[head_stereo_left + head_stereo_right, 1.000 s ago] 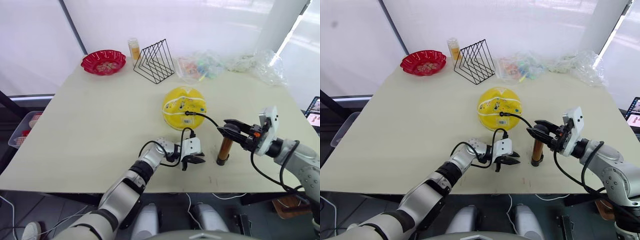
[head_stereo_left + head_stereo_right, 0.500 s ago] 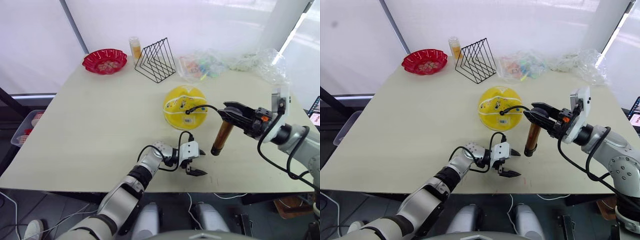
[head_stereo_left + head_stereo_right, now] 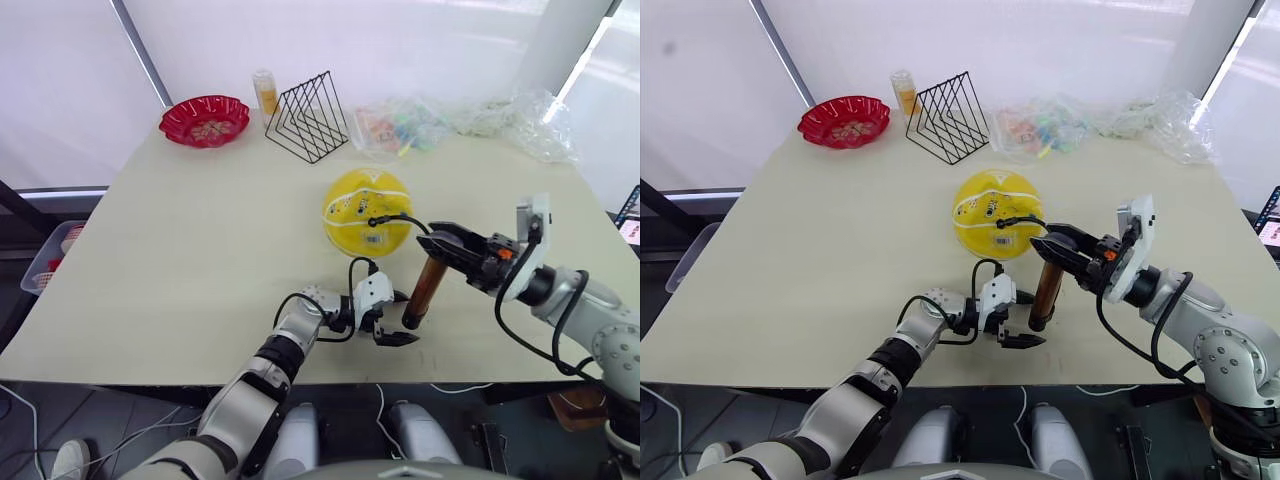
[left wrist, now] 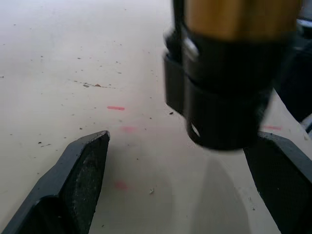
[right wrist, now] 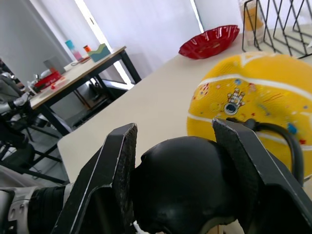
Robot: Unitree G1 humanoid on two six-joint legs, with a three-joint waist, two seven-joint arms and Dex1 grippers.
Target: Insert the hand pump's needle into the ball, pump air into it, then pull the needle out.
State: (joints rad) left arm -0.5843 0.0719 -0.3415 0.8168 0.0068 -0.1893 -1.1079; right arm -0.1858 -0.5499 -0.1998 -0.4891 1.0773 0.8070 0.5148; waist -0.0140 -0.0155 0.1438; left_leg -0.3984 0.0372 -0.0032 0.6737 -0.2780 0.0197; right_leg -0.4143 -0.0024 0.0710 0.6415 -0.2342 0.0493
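My right gripper [image 3: 447, 240] clamped on the hand pump's [image 3: 421, 291] black handle, barrel tilted with its base off the table [image 3: 180, 240], my left gripper [image 3: 393, 318] spread wide and empty at that base, hose [image 3: 405, 219] arching to the yellow ball [image 3: 365, 211], needle connector at its valve.

Head stereo looks down over the table [image 3: 180, 250]; wrist cameras sit close to the hand pump [image 3: 424, 284].
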